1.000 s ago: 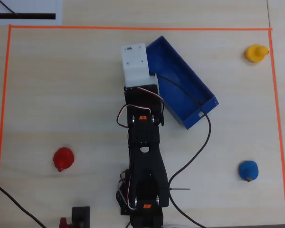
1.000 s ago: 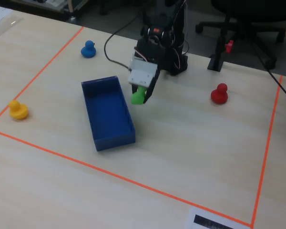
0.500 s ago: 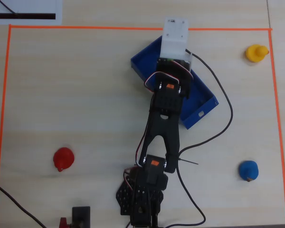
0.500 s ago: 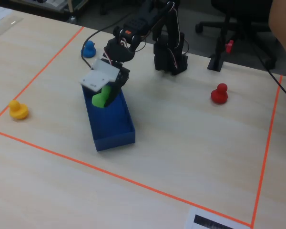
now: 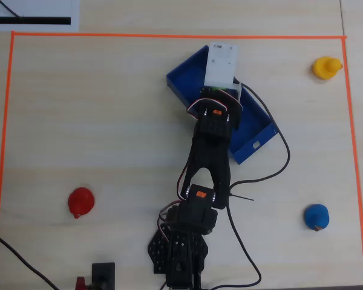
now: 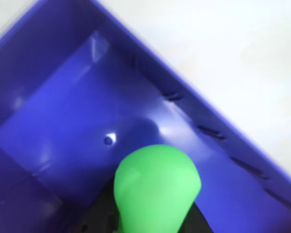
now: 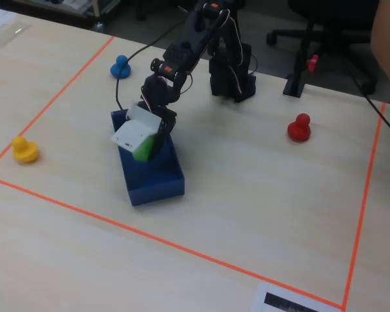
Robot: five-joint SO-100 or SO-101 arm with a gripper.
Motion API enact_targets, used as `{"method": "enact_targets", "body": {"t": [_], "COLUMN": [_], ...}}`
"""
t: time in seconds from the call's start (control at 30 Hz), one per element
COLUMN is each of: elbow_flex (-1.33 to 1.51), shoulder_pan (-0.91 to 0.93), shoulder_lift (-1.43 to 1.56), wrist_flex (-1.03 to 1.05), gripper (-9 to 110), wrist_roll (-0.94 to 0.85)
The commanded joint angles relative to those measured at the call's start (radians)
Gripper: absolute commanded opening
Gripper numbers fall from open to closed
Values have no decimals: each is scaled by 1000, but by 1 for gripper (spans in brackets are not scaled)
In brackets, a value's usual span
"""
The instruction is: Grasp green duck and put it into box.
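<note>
The green duck [image 6: 155, 189] fills the bottom centre of the wrist view, held between my dark jaws. My gripper [image 7: 146, 147] is shut on the duck [image 7: 143, 150] and holds it over the inside of the blue box [image 7: 157, 187], just above its floor [image 6: 87, 111]. In the overhead view the box [image 5: 257, 130] lies at an angle at the top centre. The arm and a white wrist mount [image 5: 221, 63] cover its middle and hide the duck. Whether the duck touches the floor I cannot tell.
A yellow duck [image 5: 327, 67] stands at the top right, a blue duck [image 5: 316, 217] at the lower right and a red duck [image 5: 81, 202] at the lower left of the overhead view. Orange tape [image 5: 169, 35] frames the work area. The arm's base [image 5: 180, 260] and cables are at the bottom centre.
</note>
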Motion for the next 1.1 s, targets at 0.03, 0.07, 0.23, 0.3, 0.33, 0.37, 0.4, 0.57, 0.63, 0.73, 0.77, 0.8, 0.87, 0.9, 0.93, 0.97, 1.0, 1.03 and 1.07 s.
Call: {"method": "enact_targets", "body": {"t": [0.03,0.07,0.23,0.3,0.33,0.37,0.4,0.57,0.63,0.73,0.77,0.8,0.87,0.9,0.93,0.97,1.0,1.03,1.07], "elbow_flex": [61,64,64,64,63,63,60,18,5,-25,-29,-31,-25,-15,-8,0,3,3,3], "shoulder_pan": [-6,-5,3,6,8,11,12,25,29,38,41,43,46,46,43,40,38,37,35], "shoulder_lift": [52,52,55,64,69,75,80,114,138,189,204,219,241,249,252,255,258,261,265], "wrist_flex": [-107,-107,-104,-106,-106,-106,-100,-23,5,60,77,87,97,97,97,97,100,110,121], "gripper": [0,0,12,18,19,20,21,25,26,26,26,26,27,28,28,28,28,29,30], "wrist_roll": [-29,-29,-29,-32,-35,-38,-40,-40,-38,-26,-25,-23,-23,-23,-26,-29,-29,-26,-23]}}
